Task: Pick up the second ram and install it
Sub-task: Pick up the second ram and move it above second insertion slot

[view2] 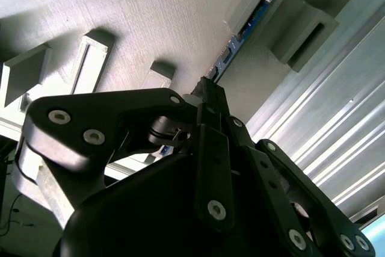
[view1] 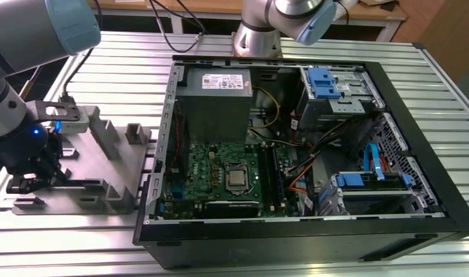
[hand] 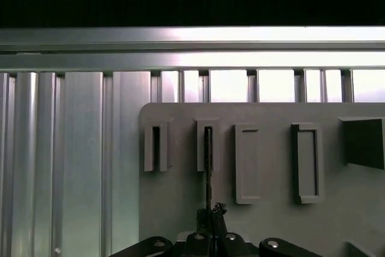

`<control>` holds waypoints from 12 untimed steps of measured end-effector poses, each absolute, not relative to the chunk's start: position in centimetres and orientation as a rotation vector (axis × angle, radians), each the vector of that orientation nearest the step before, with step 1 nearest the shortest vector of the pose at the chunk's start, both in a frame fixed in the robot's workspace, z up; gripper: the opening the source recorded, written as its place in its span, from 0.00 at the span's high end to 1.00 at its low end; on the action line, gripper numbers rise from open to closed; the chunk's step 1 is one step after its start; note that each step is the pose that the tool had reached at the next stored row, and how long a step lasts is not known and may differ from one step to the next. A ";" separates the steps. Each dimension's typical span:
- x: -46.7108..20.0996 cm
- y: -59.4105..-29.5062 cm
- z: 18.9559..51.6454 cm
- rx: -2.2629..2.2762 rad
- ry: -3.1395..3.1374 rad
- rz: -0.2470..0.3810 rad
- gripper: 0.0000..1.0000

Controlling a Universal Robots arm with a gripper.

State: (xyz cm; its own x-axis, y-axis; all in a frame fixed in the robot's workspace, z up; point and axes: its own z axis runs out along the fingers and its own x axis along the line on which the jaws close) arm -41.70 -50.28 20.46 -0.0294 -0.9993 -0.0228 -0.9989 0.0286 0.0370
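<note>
The second ram [hand: 207, 167] is a thin dark stick seen edge-on, standing in a slot of the grey fixture plate [hand: 180, 197]. In the second wrist view the second ram [view2: 243, 31] shows bluish chips between two grey fixture blocks. My gripper [hand: 210, 212] sits low over the plate with its black fingers [view2: 210, 148] drawn together, empty, by the near end of the stick. In the exterior view the gripper [view1: 30, 182] is down on the fixture [view1: 103, 167] at the exterior view's left, well away from the green motherboard [view1: 218, 167] and its long black slots [view1: 271, 173].
An open black computer case [view1: 419, 190] lies on the slatted aluminium table [view1: 119, 63], at the exterior view's right of the fixture. Inside are a grey power supply [view1: 215, 104], blue drive brackets [view1: 326, 83] and loose cables. Upright grey blocks [view1: 103, 135] rise from the fixture near my gripper.
</note>
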 end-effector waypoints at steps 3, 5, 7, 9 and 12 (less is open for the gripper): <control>-41.7 -50.3 20.5 2.182 -2.246 -0.067 0.92; -41.7 -50.3 20.5 2.182 -2.246 -0.067 0.92; -41.7 -50.3 20.5 2.182 -2.246 -0.067 0.92; -41.7 -50.3 20.7 2.182 -2.246 -0.067 0.92; -41.7 -50.3 20.9 2.183 -2.245 -0.067 0.92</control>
